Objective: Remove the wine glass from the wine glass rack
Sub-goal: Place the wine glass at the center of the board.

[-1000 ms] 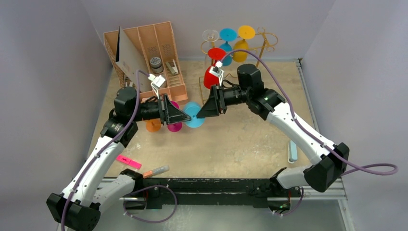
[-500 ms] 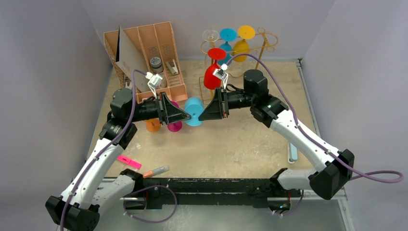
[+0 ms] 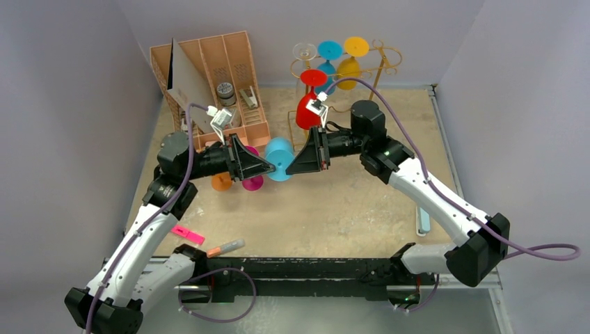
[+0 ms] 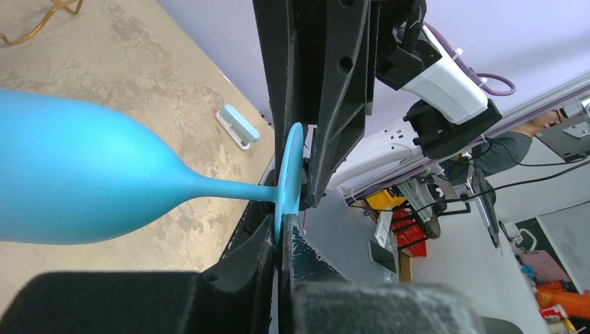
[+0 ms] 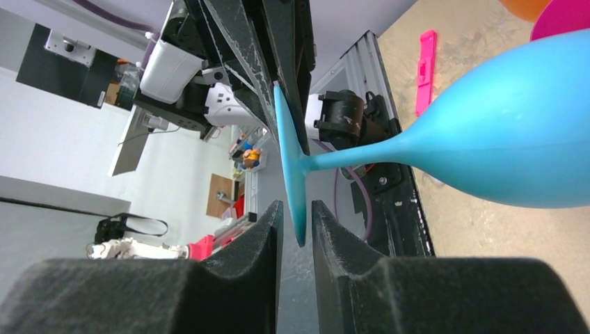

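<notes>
From above, the wine glass (image 3: pixel 280 156) is an opaque, matt sky-blue piece held in the air over the middle of the bench (image 3: pixel 334 209), between the tips of the left claw (image 3: pixel 273 168) and the right claw (image 3: pixel 286 169). It is well apart from the gold wire wine glass rack (image 3: pixel 385 61) at the back right, where other glasses (image 3: pixel 327 50) hang; only this view shows that separation, but it hides the grip. The left wrist view supplies it: the thin round foot (image 4: pixel 291 174) stands edge-on, pinched tight at its nearer rim between the left claw's fingers, with the right claw's fingers over the opposite rim. The right wrist view adds that the right claw is narrow, straddling the rim with a sliver of light on each side. Here the stem (image 5: pixel 355 153) stands roughly upright, its long axis running up and down, with the foot on top and the bowl (image 5: pixel 515 132) toward the bench
</notes>
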You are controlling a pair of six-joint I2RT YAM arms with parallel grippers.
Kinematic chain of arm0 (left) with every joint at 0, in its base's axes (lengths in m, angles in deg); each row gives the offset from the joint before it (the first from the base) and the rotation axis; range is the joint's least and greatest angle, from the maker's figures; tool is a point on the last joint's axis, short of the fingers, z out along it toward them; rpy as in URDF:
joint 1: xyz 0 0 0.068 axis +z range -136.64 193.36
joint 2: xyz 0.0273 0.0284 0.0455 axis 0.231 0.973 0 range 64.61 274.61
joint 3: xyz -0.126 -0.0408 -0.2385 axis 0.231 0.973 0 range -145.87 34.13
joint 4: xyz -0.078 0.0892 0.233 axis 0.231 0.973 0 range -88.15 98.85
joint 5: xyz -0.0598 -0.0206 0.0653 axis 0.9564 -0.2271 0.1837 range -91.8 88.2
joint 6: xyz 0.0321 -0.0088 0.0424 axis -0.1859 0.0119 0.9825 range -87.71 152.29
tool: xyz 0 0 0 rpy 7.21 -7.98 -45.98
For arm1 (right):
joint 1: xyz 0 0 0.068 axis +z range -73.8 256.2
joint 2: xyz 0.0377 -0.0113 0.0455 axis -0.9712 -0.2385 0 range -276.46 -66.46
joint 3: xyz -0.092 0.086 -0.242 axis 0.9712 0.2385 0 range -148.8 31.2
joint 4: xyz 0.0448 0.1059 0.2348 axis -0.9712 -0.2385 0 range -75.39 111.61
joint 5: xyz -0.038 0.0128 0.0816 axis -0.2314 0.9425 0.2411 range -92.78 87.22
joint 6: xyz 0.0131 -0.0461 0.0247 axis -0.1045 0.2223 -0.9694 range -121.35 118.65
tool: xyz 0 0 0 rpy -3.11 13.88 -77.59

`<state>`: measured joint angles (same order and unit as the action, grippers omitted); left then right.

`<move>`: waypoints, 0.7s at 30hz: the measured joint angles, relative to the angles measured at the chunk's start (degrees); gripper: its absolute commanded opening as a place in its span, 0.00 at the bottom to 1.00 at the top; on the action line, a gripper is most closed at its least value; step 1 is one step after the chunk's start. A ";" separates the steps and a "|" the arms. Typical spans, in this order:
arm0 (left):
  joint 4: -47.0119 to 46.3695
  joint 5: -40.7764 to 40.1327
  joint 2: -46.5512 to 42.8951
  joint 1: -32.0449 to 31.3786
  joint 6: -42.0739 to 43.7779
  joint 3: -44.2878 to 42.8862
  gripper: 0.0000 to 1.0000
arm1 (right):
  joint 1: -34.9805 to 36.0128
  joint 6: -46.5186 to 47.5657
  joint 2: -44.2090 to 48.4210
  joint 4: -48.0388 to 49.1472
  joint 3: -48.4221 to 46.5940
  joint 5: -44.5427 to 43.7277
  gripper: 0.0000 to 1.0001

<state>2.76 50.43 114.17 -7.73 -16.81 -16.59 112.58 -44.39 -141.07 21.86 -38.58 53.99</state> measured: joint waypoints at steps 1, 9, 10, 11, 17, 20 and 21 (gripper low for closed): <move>-0.02 -0.22 -0.13 0.00 -0.02 0.00 0.00 | 0.00 0.04 0.00 -0.20 0.00 0.07 0.23; -0.37 -0.90 0.07 0.00 0.09 -0.04 0.00 | 0.09 1.07 0.00 -1.29 0.09 -0.39 0.06; -0.46 -0.85 0.17 0.00 0.09 -0.07 0.00 | 0.09 1.11 0.00 -1.20 0.11 -0.52 0.03; -0.48 -0.83 0.26 0.00 0.07 -0.07 0.00 | 0.04 1.25 0.00 -1.14 0.11 -0.66 0.00; -0.87 -1.05 0.35 0.00 -0.79 0.02 0.00 | -0.02 1.46 0.79 1.01 1.81 -1.79 0.00; -1.40 -1.05 0.24 -0.13 -1.29 0.31 0.00 | 0.09 1.66 1.84 1.97 2.84 -2.19 0.00; -1.62 -1.07 0.07 -0.22 -1.33 0.57 0.00 | 0.11 1.77 2.01 2.16 3.04 -2.23 0.07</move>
<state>1.14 49.36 114.23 -7.94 -18.15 -16.02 112.69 -42.62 -139.06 24.03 -35.54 51.76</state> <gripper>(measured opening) 0.009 0.012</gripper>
